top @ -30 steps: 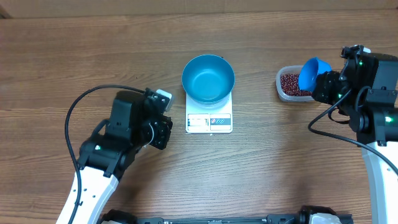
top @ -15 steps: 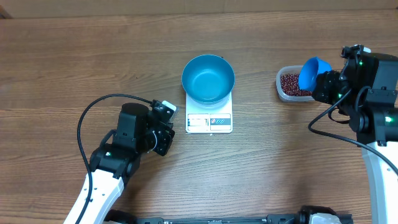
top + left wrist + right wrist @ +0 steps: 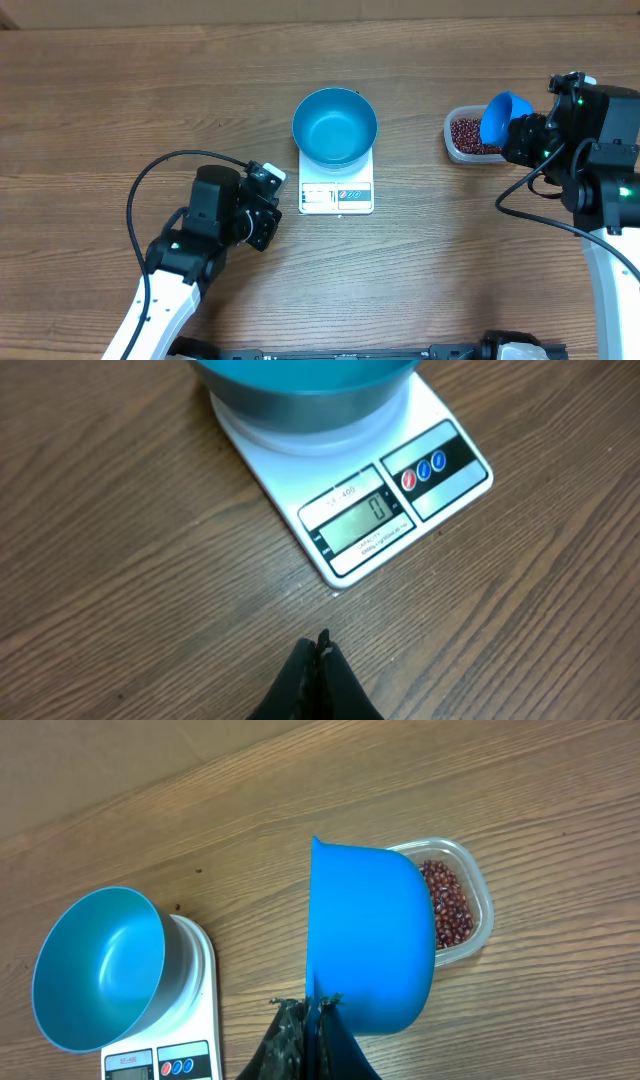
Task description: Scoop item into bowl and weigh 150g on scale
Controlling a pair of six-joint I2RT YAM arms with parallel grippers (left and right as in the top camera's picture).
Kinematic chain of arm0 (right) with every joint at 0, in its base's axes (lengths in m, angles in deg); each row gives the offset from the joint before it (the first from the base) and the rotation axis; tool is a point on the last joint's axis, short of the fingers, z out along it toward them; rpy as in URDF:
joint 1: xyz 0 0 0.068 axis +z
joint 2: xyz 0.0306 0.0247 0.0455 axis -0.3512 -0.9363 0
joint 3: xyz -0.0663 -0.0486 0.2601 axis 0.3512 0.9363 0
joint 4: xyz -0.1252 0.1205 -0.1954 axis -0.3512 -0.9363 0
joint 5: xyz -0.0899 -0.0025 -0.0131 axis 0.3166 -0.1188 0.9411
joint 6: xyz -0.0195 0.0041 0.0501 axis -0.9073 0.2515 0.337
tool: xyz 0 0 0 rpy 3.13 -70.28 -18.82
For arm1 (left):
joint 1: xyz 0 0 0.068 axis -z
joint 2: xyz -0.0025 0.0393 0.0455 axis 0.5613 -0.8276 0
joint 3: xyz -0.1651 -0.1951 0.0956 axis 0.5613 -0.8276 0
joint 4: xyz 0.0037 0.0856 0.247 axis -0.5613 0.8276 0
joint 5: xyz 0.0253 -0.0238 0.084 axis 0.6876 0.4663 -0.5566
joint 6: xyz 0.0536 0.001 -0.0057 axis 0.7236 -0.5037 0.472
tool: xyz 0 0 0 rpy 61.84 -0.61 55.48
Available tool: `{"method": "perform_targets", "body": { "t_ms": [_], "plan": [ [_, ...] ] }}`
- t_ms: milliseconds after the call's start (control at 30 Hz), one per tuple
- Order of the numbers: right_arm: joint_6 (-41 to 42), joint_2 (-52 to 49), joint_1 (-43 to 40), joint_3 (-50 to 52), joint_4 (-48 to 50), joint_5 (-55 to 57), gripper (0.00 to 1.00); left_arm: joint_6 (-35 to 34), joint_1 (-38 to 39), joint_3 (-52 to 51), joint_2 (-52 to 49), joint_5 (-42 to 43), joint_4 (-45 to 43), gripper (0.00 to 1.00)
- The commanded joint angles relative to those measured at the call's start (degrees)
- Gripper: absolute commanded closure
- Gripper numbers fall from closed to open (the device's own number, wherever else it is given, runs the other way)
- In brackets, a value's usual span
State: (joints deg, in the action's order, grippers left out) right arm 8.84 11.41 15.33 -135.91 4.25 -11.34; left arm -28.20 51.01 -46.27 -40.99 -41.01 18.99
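Jaws on the left, pressed together and empty, have moved lower beside the scale (image 3: 336, 190). It reads zero under the empty bowl (image 3: 334, 127), so scooping can begin. Right jaws, unmoved, pinch the scoop (image 3: 503, 117) over the tub (image 3: 449, 137) of beans (image 3: 465, 132). Bare worktop (image 3: 430, 260) between tub and bowl leaves open passage.

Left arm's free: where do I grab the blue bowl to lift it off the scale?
Pinch the bowl by its left rim, coming straight down, one finger inside the wall and one outside. It sits upright and open-topped on the scale and looks too wide to straddle; the left gripper, shut now, is nearest that side and must open first.
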Motion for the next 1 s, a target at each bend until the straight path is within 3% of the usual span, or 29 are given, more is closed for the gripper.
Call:
{"method": "perform_targets", "body": {
  "t_ms": [0, 567, 833, 967],
  "plan": [
    [0.5, 0.5, -0.3, -1.1, 0.4, 0.5, 0.96, 1.2, -0.2, -0.4, -2.5, 0.3, -0.3, 0.96],
    [0.5, 0.5, -0.3, -1.1, 0.2, 0.5, 0.96, 1.2, -0.2, -0.4, -6.7, 0.7, -1.3, 0.96],
    [0.5, 0.5, -0.3, -1.1, 0.2, 0.5, 0.96, 1.2, -0.2, -0.4, -6.7, 0.7, -1.2, 0.86],
    [0.5, 0.5, -0.3, -1.1, 0.0, 0.5, 0.96, 1.3, -0.2, -0.4, -6.7, 0.7, -1.6, 0.92]
  ]
}}
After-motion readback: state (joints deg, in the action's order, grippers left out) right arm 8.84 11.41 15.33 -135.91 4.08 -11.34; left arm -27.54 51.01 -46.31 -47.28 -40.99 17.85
